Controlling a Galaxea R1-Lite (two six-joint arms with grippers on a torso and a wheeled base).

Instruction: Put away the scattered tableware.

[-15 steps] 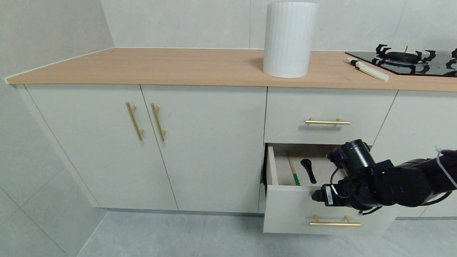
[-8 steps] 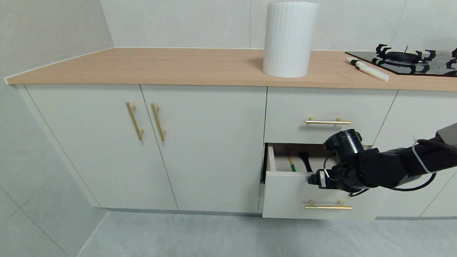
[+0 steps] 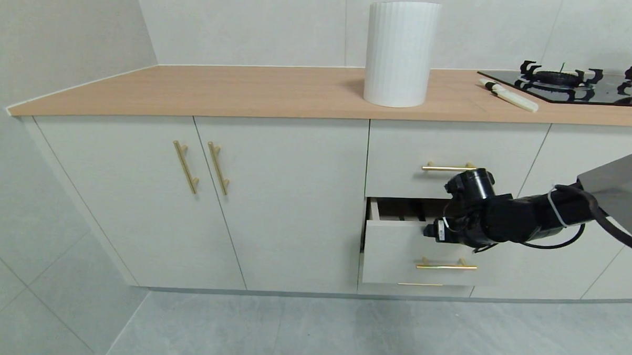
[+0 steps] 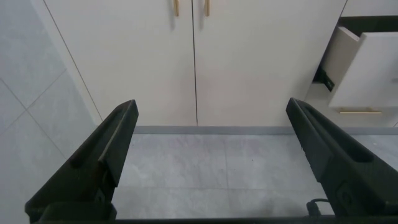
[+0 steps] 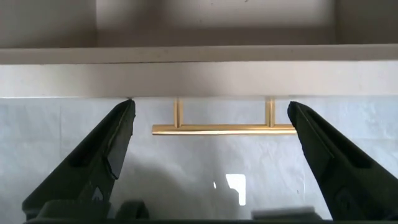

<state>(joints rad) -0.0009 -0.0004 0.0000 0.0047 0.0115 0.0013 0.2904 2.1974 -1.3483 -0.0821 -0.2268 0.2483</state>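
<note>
pale kitchen cabinets (image 3: 273, 197) under a wooden desk (image 3: 219, 92). lower drawer (image 3: 397, 248) stands partly open; right gripper (image 3: 432, 231) is at its front, fingers (image 5: 102, 152) spread wide, likely to push it shut. left gripper (image 4: 211, 112) hangs open above the floor (image 4: 199, 168). white utensil (image 3: 509, 96) lies on the desk beside the stove (image 3: 566, 84).

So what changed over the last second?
The right gripper moved in toward the cabinet, its fingers open at the front of the lower drawer, above the handle. The drawer slid partway shut, and it is still well open. The white container and the knife on the counter stayed put.
</note>
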